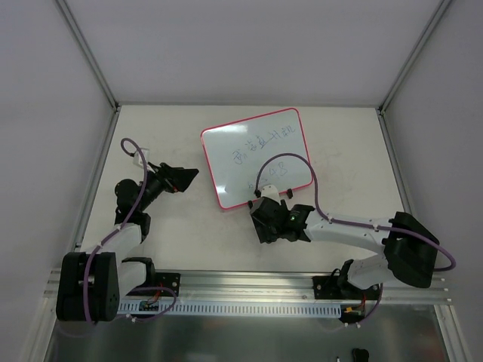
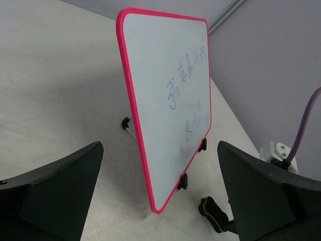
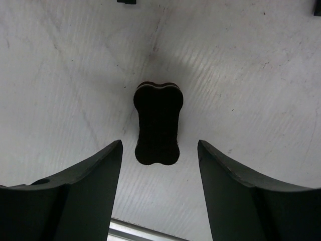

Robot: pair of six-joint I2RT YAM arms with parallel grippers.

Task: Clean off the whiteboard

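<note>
While low above the eraser (image 3: 157,124), right tool (image 3: 159,146) downward, jaws wide apart.

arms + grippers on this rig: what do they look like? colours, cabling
The left arm and right arm have white links with black joints. A purple cable loops along each to a white plug at the wrist. The left gripper and right gripper are black, with broad matte wedge-shaped fingers.

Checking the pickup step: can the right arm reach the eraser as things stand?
Likely yes: the right end effector is open above the eraser, which lies alone on the table with nothing between.
</note>
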